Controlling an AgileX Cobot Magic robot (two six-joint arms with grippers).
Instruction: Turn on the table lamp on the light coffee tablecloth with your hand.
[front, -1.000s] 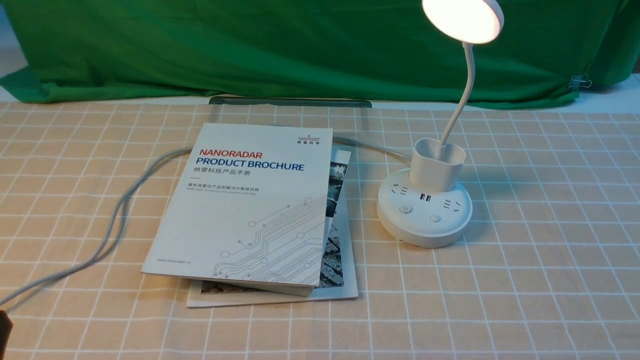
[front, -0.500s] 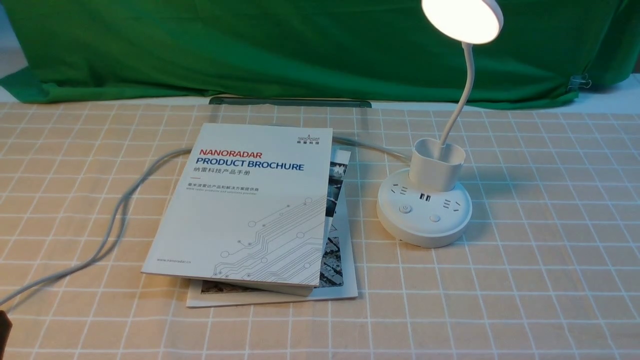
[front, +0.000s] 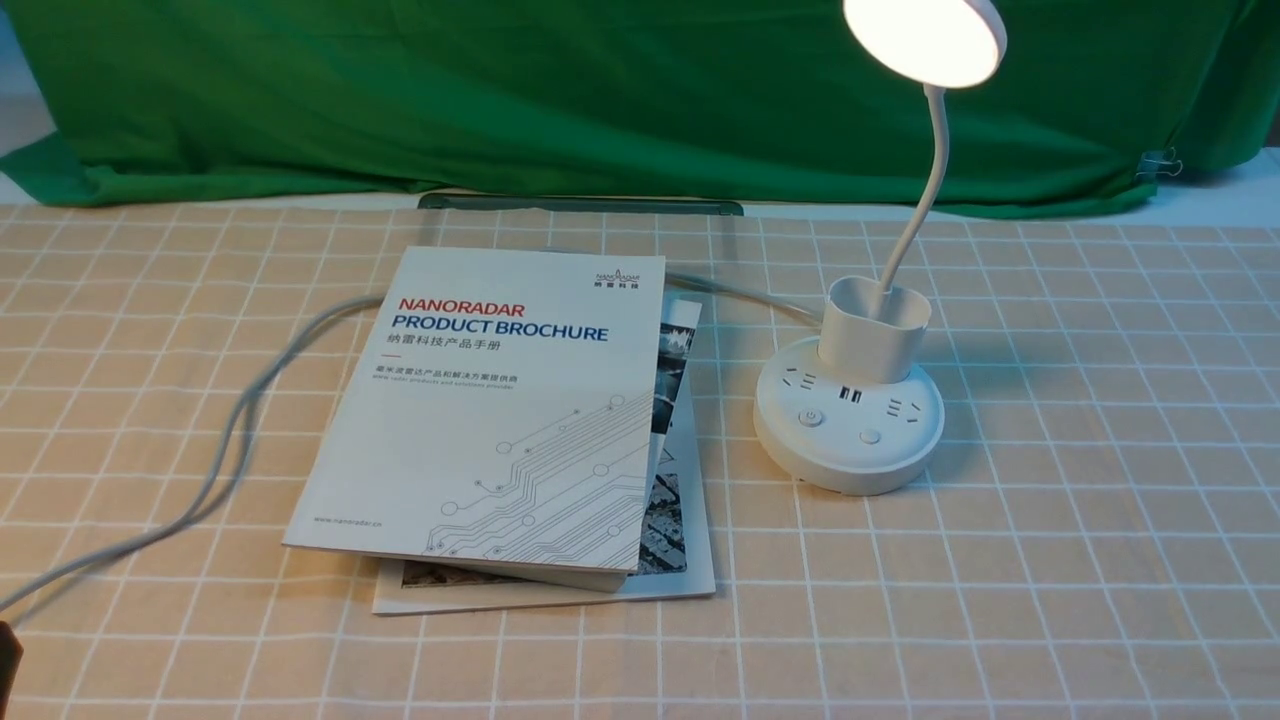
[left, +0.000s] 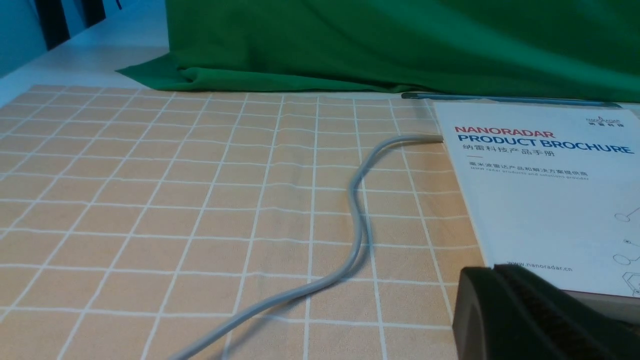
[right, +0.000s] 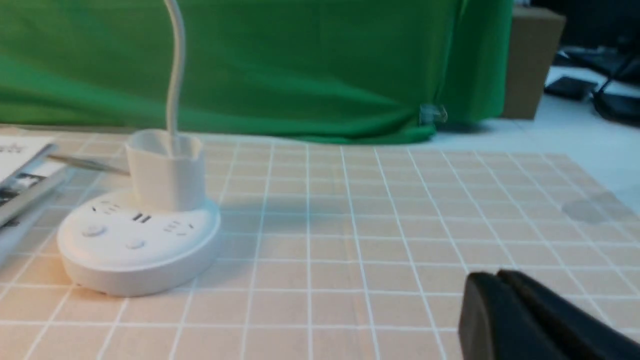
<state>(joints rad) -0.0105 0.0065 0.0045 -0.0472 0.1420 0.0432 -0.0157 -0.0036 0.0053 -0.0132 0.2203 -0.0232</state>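
The white table lamp (front: 848, 415) stands on the light coffee tablecloth (front: 1050, 520), right of centre. Its disc head (front: 925, 40) glows, lit. Its round base shows two buttons (front: 811, 418) and sockets; it also shows in the right wrist view (right: 137, 240). My left gripper (left: 492, 270) is shut and empty, held above the table, well to the left and in front of the brochure; only a dark sliver of it shows at the front view's lower left edge (front: 8, 660). My right gripper (right: 495, 275) is shut and empty, well to the right of the lamp base and out of the front view.
A white product brochure (front: 500, 410) lies on a second booklet (front: 680, 540) left of the lamp. A grey cable (front: 235, 430) runs from under it toward the front left. A green cloth (front: 500, 90) hangs along the back, with a dark flat bar (front: 580, 204) at its foot.
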